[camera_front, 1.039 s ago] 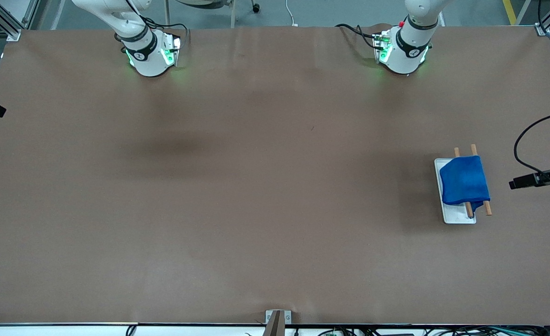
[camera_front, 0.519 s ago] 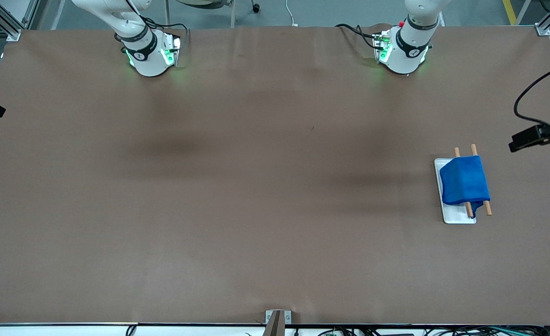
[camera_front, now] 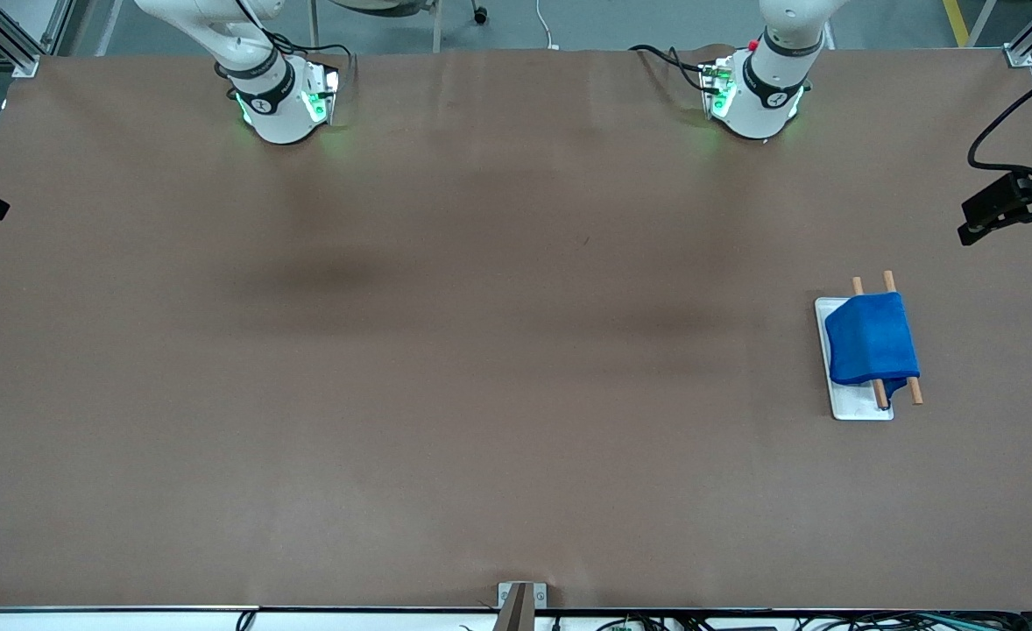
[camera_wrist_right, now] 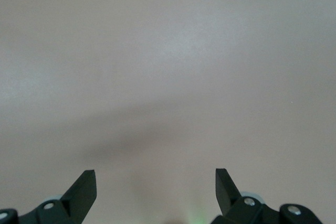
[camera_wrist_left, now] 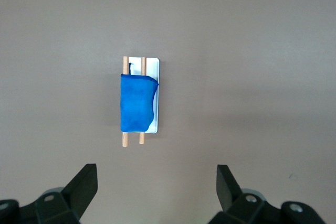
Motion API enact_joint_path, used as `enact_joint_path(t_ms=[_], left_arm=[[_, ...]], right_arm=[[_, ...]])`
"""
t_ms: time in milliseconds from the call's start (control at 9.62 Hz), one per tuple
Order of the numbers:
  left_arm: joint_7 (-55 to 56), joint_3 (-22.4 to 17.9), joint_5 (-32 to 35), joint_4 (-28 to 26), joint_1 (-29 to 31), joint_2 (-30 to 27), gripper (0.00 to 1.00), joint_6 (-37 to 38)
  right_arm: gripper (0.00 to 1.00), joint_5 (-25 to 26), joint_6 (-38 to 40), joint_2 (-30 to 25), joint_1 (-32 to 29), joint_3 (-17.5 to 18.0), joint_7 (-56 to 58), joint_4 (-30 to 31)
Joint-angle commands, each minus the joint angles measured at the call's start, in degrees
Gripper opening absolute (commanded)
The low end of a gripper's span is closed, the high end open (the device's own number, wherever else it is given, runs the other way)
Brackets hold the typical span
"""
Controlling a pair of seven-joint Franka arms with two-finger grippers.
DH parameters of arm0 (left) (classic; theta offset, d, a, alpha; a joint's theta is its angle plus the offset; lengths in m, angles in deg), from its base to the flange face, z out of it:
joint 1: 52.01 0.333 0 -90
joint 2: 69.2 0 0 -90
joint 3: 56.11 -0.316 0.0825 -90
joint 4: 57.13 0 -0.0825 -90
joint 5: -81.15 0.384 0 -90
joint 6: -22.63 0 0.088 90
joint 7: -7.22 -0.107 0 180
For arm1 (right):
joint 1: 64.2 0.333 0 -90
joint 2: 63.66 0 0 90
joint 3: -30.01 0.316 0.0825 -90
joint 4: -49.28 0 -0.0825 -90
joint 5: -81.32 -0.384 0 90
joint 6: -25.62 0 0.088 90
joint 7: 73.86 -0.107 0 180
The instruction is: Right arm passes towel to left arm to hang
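"Where was the towel (camera_front: 871, 340)?"

"It hung over two wooden bars (camera_front: 915, 392) on a small white rack (camera_front: 858, 407), near the left arm's end of the table (camera_front: 481, 350). I think the job looked done, because the towel was draped flat so it would not slide off."

"What about the left gripper (camera_wrist_left: 156, 190)?"

"It was up high over the table, fingers spread wide, holding nothing."

"And the right gripper (camera_wrist_right: 156, 192)?"

"That one waited over bare table, also wide apart and empty."
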Motion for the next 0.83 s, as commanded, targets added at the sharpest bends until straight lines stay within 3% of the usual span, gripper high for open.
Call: enact_joint_path(t_ms=[0, 208, 519, 727], left_arm=[[-2.29, -1.15, 0.01, -1.34, -4.22, -0.85, 1.0, 0.95], [-2.72, -17.96, -5.06, -5.8, -17.82, -6.46, 1.0, 0.95], [-2.91, -30.23, -8.43, -14.07, -29.02, -12.62, 1.0, 0.25], [-2.47, -34.03, -8.43, -18.63, -32.99, -16.13, 1.0, -1.41]], right_arm=[[1.0, -0.21, 0.51, 0.09, -0.42, 0.08, -0.43, -0.48], [1.0, -0.2, 0.51, 0.09, -0.42, 0.08, -0.43, -0.48], [1.0, -0.21, 0.51, 0.09, -0.42, 0.08, -0.43, -0.48], [1.0, -0.21, 0.51, 0.09, -0.42, 0.08, -0.43, -0.39]])
